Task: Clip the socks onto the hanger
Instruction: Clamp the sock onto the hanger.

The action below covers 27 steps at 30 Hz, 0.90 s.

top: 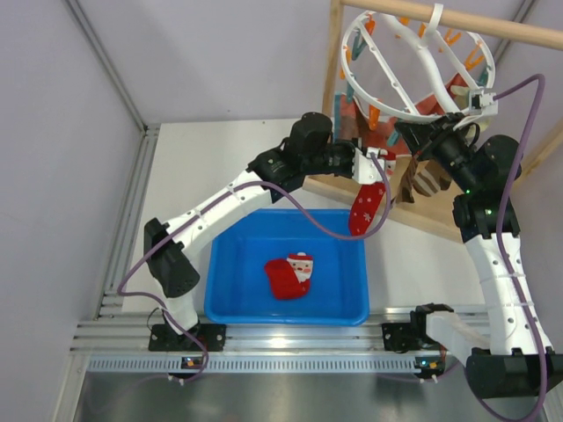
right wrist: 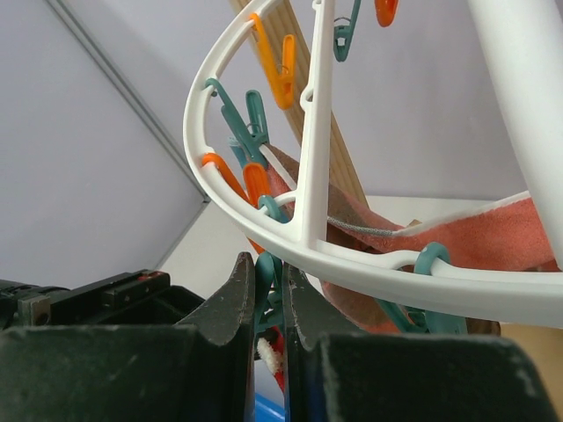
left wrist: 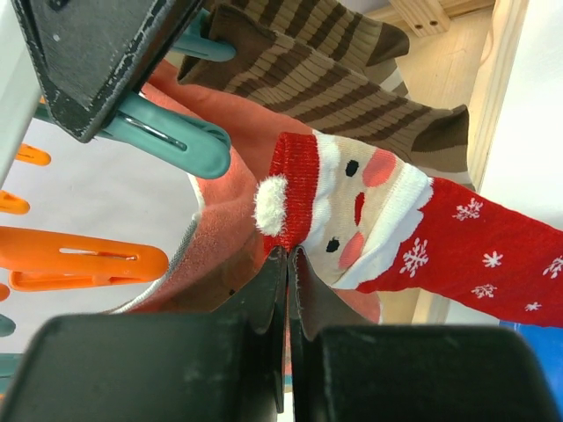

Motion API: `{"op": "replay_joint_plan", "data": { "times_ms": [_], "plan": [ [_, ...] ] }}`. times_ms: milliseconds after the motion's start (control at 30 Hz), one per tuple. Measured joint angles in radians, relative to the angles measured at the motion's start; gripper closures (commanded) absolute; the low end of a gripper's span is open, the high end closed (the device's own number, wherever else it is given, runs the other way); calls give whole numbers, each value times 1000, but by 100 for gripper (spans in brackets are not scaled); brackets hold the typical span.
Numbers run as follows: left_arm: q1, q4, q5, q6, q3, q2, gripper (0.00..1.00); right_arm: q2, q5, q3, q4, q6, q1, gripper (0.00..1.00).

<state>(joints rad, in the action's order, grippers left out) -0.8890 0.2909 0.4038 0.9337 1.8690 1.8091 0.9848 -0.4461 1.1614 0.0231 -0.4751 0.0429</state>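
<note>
The white ring hanger (top: 413,66) hangs from the wooden bar, rimmed with orange and teal clothespins. My left gripper (top: 378,164) is shut on the cuff of a red Santa sock (top: 367,209), which dangles below the ring's rim. In the left wrist view the jaws (left wrist: 288,257) pinch the red cuff (left wrist: 299,189). My right gripper (top: 409,134) is shut on a teal clothespin (right wrist: 270,286) under the ring (right wrist: 352,264), just above that cuff. Brown striped socks (left wrist: 334,79) hang on the hanger. A second Santa sock (top: 292,274) lies in the bin.
A blue bin (top: 229,264) sits on the table below the left gripper. A salmon-pink cloth (left wrist: 224,233) hangs behind the Santa sock. The wooden frame stand (top: 339,53) holds the hanger at the back right. The grey wall is to the left.
</note>
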Motion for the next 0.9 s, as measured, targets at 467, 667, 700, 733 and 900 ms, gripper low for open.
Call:
{"op": "replay_joint_plan", "data": {
  "times_ms": [467,667,700,733,900],
  "plan": [
    [11,-37,27,-17,27,2,100,0,-3,-1,1,21,0,100],
    [12,-37,27,-17,27,2,100,0,-4,-2,1,29,0,100],
    [13,-37,27,-17,27,2,100,0,-5,-2,1,30,0,100],
    [13,-37,27,-17,27,2,100,0,-5,-2,1,30,0,100],
    [16,-48,27,-17,35,6,100,0,-9,-2,1,31,0,100]
  ]
}}
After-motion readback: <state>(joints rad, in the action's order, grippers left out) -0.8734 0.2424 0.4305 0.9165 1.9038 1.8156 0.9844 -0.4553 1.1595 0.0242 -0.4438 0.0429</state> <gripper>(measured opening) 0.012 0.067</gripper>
